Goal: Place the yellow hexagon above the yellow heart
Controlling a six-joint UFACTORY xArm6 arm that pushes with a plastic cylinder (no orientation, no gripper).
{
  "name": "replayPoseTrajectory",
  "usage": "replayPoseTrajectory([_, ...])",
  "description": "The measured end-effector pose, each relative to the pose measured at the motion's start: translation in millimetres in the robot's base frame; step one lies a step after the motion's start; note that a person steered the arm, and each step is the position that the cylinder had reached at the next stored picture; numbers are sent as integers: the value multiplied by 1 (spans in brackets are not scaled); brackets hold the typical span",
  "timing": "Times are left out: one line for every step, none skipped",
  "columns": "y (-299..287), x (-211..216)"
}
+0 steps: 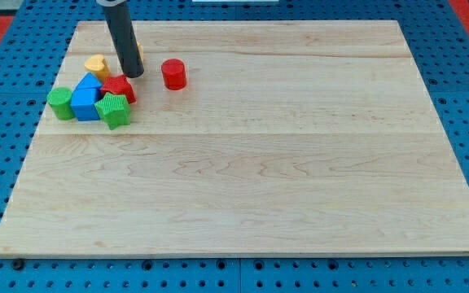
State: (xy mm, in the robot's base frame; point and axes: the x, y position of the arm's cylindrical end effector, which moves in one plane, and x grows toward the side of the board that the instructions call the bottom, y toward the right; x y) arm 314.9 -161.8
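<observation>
The yellow heart (pixel 97 64) lies near the board's top left corner. The yellow hexagon (pixel 139 56) is mostly hidden behind my rod; only a sliver shows on the rod's right side, to the right of the heart. My tip (pixel 133 75) rests on the board just below that sliver, between the heart and the red cylinder (pixel 173 73).
A cluster sits below the heart: a red block (pixel 120 88), two blue blocks (pixel 87 84) (pixel 84 105), a green cylinder (pixel 59 103) and a green star-like block (pixel 113 111). The wooden board (pixel 259 163) lies on a blue pegboard.
</observation>
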Motion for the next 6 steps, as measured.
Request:
replayPoseTrajectory([26, -23])
replayPoseTrajectory([63, -38])
replayPoseTrajectory([129, -25])
replayPoseTrajectory([124, -3])
replayPoseTrajectory([53, 3])
replayPoseTrajectory([38, -2])
